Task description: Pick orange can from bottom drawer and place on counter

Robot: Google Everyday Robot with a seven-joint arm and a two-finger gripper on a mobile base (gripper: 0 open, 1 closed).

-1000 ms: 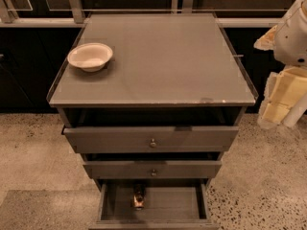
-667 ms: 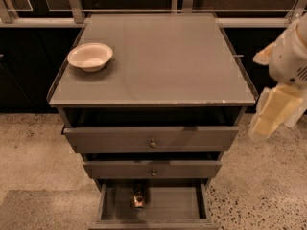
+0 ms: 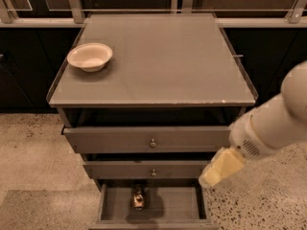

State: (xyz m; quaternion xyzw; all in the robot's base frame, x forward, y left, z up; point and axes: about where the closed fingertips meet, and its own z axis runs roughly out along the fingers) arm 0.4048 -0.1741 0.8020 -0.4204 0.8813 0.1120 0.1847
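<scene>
Camera view looks down on a grey cabinet with three drawers, all pulled out to some degree. The bottom drawer (image 3: 178, 206), the lowest and narrowest, is a shallow grey tray with a plain flat front, and it holds a single thing: the orange can (image 3: 138, 197), sitting left of centre towards the back of the tray. The can is small and shiny, orange-gold with darker mottling, and it catches a little light against the dull drawer floor; whether it stands or lies cannot be told. The middle drawer (image 3: 124, 169) and the top drawer (image 3: 115, 139) each have a flat grey front with a small round knob, and their insides are in shadow. The counter (image 3: 168, 61) is a flat, matte grey rectangle with a thin raised rim and a chipped front edge. On its left rear part sits a cream bowl (image 3: 90, 56), round, smooth and shallow, with nothing visible inside. The gripper (image 3: 218, 170), a pale yellowish piece at the end of a rounded white arm (image 3: 276, 121), hangs just beside the cabinet's right front, level with the middle drawer, above and to the right of the can and apart from it; whether it is spread or closed cannot be told. The floor (image 3: 33, 147) is speckled stone.
</scene>
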